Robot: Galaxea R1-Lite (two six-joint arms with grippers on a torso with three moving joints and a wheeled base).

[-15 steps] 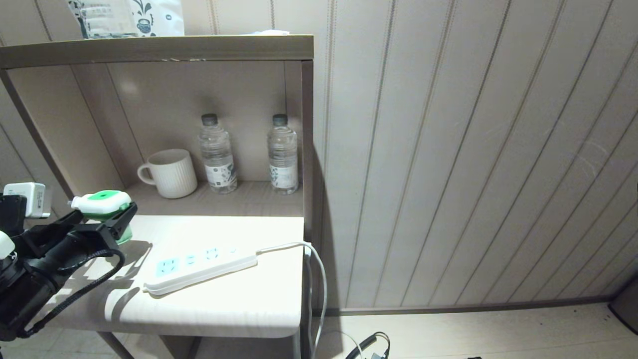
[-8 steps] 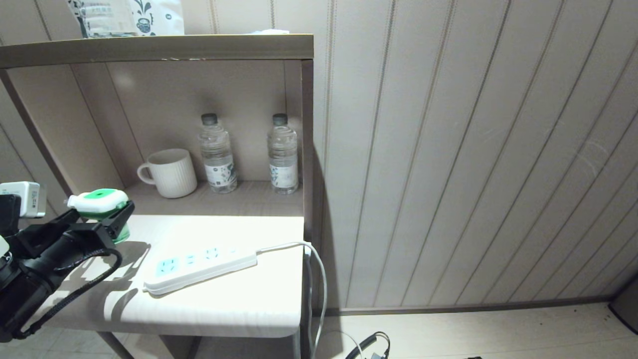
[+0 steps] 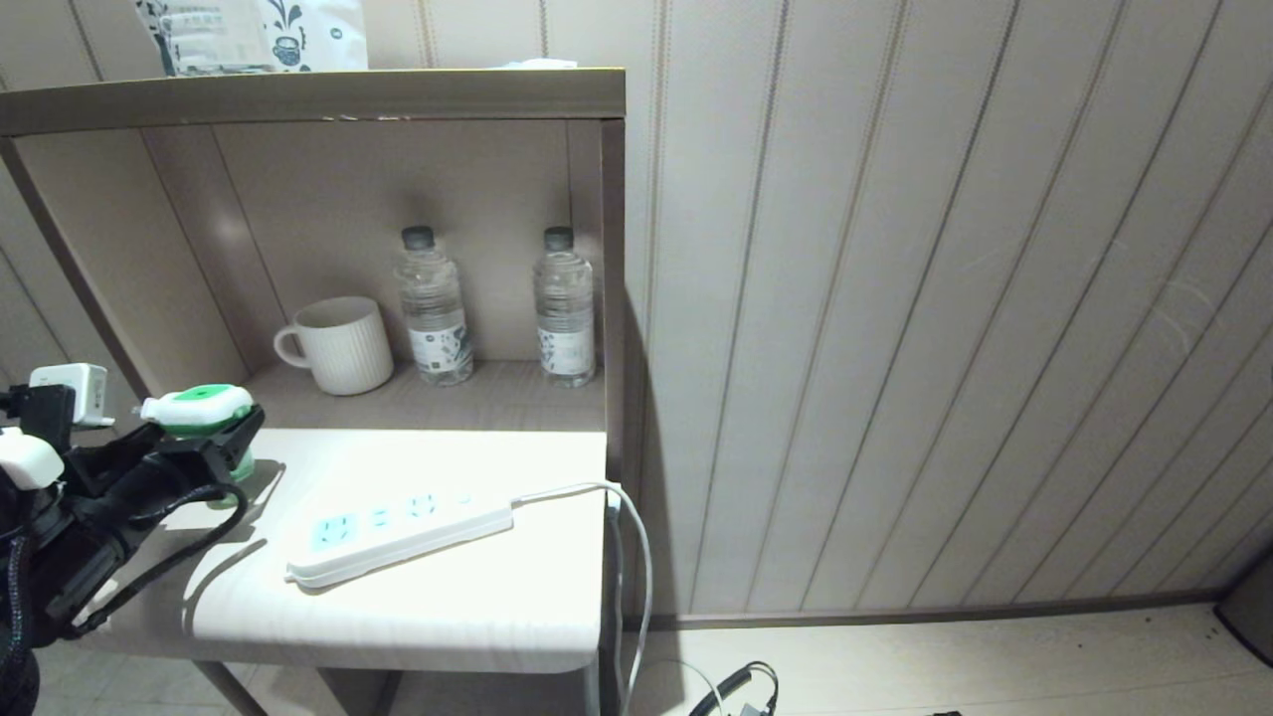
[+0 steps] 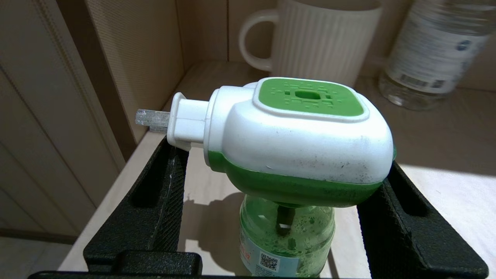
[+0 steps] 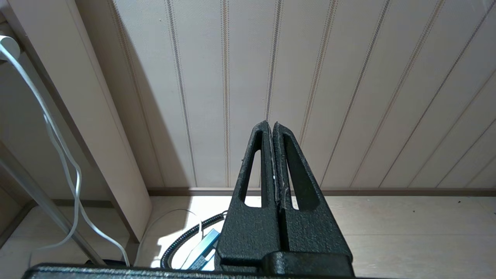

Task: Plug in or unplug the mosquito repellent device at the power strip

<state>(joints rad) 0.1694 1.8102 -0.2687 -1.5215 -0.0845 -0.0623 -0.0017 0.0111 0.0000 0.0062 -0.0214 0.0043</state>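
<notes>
- Mosquito repellent device [image 4: 298, 139]: upright at the table's [image 3: 448, 597] left edge, prongs level, pointing away from the power strip [image 3: 398, 532].
- Left gripper [image 4: 279, 193]: fingers spread wide, clamping the device's head.
- Right gripper [image 5: 273, 131]: fingers pressed together, empty.

Power strip [image 3: 398, 530] on table [image 3: 477, 617]; mug [image 3: 338, 345] and 2 bottles [image 3: 434, 308] behind it.

Left arm at work, right arm parked

Left gripper [image 3: 204, 438] reaches in low at the left, fingers spread wide; right gripper [image 5: 273, 128] hangs low, fingers pressed together.
</notes>
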